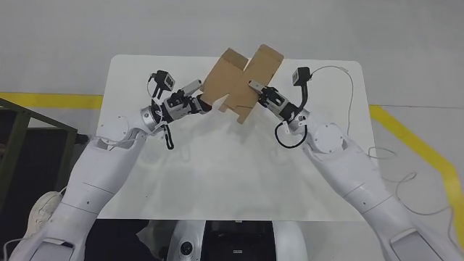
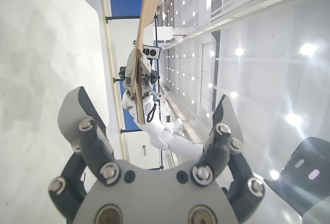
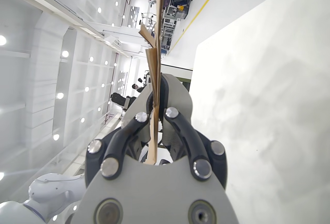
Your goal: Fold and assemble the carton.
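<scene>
Right gripper (image 3: 156, 92) clamped on the flattened carton (image 1: 233, 80) at its edge, holding it clear above the far edge of the table (image 1: 217, 188), near the middle | light, stiff board, likely flexing at creases, so I'd pinch a panel edge | my left gripper (image 2: 152, 97) spread wide, empty, just beside it | both forearms angled inward

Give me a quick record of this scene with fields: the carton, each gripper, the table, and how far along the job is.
carton: brown cardboard, still flat, not yet formed into a box, over the far middle of the table
right gripper: shut on one edge of the carton
left gripper: open, holding nothing, near the carton's opposite edge
table: white, rounded corners
stage: folding not yet done
</scene>
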